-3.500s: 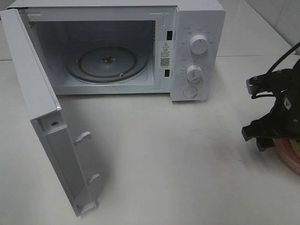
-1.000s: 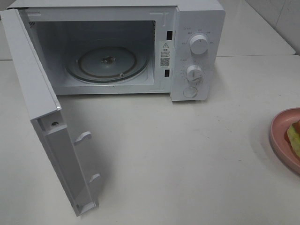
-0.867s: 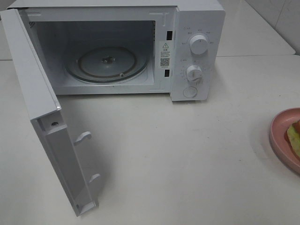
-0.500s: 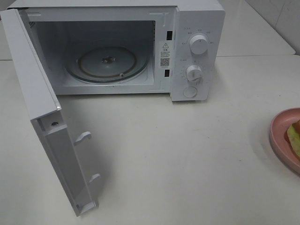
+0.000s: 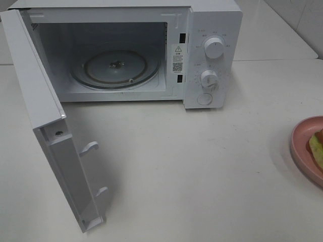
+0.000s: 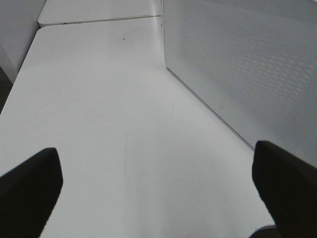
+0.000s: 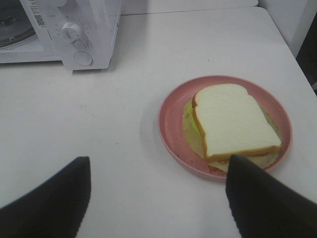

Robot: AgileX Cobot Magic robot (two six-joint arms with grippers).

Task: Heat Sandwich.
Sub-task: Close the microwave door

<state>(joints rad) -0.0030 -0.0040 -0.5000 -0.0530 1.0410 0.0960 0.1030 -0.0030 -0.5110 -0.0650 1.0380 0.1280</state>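
Sandwich [image 7: 233, 121] lies flat on the pink plate [image 7: 168, 106], on the table right of the microwave [image 5: 212, 30], whose door [image 5: 35, 101] hangs wide, presumably ready for loading. Its long axis runs diagonally, rounded crust end toward the microwave. Right gripper [image 7: 158, 198] hovers near the plate, jaws wide, holding nothing; left gripper [image 6: 158, 183] stands fully open beside the door, empty.
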